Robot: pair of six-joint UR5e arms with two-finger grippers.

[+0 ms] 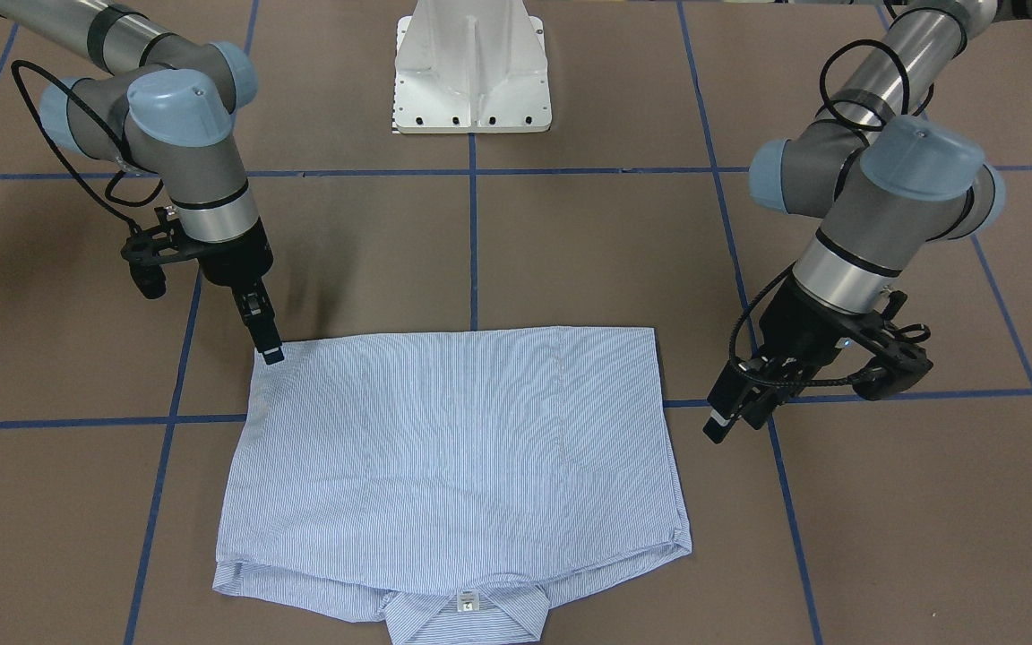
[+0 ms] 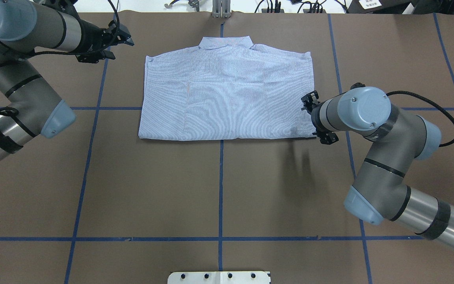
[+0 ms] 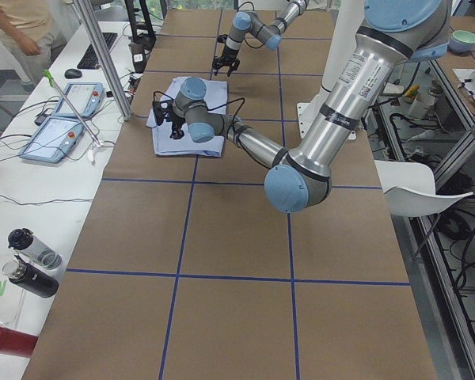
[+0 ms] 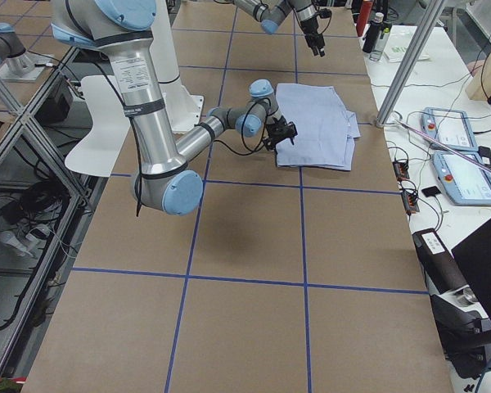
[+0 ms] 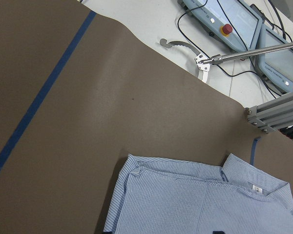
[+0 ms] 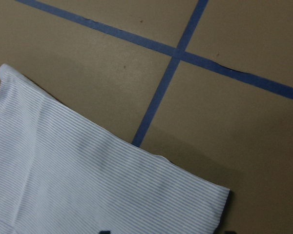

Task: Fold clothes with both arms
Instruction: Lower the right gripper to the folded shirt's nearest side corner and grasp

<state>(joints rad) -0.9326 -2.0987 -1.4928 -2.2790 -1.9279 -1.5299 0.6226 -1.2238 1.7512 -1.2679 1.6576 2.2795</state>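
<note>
The light-blue striped shirt (image 1: 453, 430) lies folded flat in a rectangle on the brown table, its collar (image 1: 467, 614) with a white neck label on the side far from the robot; it also shows from overhead (image 2: 227, 98). My right gripper (image 1: 270, 351) stands low at the shirt's near corner on my right, jaws apart, with nothing lifted; that corner shows in the right wrist view (image 6: 205, 195). My left gripper (image 1: 729, 419) hovers open and empty beside the shirt's edge on my left, near the collar end (image 2: 126, 37). The left wrist view shows the collar end (image 5: 195, 200).
The white pedestal base (image 1: 471, 72) stands at the robot's side. Blue tape lines (image 2: 221, 189) grid the table. Control panels (image 5: 234, 19) and an aluminium post (image 4: 413, 57) stand beyond the far edge. Bottles (image 3: 32, 265) lie on the side bench.
</note>
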